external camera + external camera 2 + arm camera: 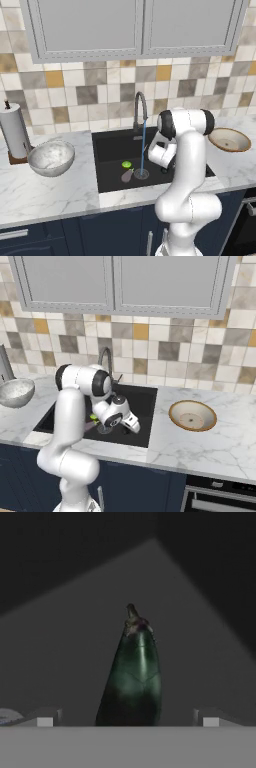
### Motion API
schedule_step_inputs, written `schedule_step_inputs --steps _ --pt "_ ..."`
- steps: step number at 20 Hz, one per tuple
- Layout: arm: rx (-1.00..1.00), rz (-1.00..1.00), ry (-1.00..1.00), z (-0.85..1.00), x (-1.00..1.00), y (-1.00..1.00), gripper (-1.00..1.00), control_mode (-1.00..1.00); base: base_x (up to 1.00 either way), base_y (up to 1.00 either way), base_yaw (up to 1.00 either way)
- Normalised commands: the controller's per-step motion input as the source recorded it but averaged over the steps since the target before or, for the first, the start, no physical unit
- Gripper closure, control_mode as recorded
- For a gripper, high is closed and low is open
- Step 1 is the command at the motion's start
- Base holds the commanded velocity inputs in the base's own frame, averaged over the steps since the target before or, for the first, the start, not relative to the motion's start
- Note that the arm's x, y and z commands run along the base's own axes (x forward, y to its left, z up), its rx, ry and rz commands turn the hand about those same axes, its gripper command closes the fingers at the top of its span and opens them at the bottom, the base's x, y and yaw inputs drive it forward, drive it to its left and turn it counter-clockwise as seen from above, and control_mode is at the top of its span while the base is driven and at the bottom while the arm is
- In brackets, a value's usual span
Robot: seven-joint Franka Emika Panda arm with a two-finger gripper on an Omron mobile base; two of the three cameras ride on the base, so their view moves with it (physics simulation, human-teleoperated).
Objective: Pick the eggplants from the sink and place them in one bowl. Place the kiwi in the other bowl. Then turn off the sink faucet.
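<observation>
In the hand view a very dark eggplant [132,672] lies on the black sink floor, stem end away from me. It sits between the fingertips [45,720] of my open gripper [127,721], which are apart from it on both sides. My gripper [135,427] is low in the right half of the sink [112,145]. The mauve eggplant [127,175] and the green kiwi [126,164] lie near the drain. Water runs from the faucet [140,111]. The tan bowl [229,140] is on the right counter and the grey speckled bowl [51,157] on the left.
A paper towel roll [14,131] stands behind the grey bowl at the far left. My own arm [185,165] rises in front of the sink's right side. Wall cabinets [135,25] hang above the tiled backsplash. An oven front [220,498] is at the lower right.
</observation>
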Motion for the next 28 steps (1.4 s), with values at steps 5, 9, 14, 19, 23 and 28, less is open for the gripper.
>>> schedule_step_inputs --steps 5,9,14,19,23,28 --pt "0.0 0.0 -0.04 -0.41 0.12 -0.08 -1.0 -1.0 0.0 0.0 0.0" --pt "0.0 0.0 -0.04 -0.42 0.17 0.0 -1.0 -1.0 0.0 0.0 0.0" --pt "0.0 0.0 -0.03 -0.33 0.12 0.0 1.0 -1.0 0.0 0.0 0.0" --pt "0.01 0.0 -0.01 0.07 0.0 0.0 1.0 -1.0 0.0 0.0 0.0" --pt "0.01 0.0 -0.05 0.77 -0.02 0.0 1.0 -1.0 0.0 0.0 0.0" --pt "0.0 0.0 -0.03 0.98 0.0 0.0 1.0 -1.0 0.0 0.0 0.0"
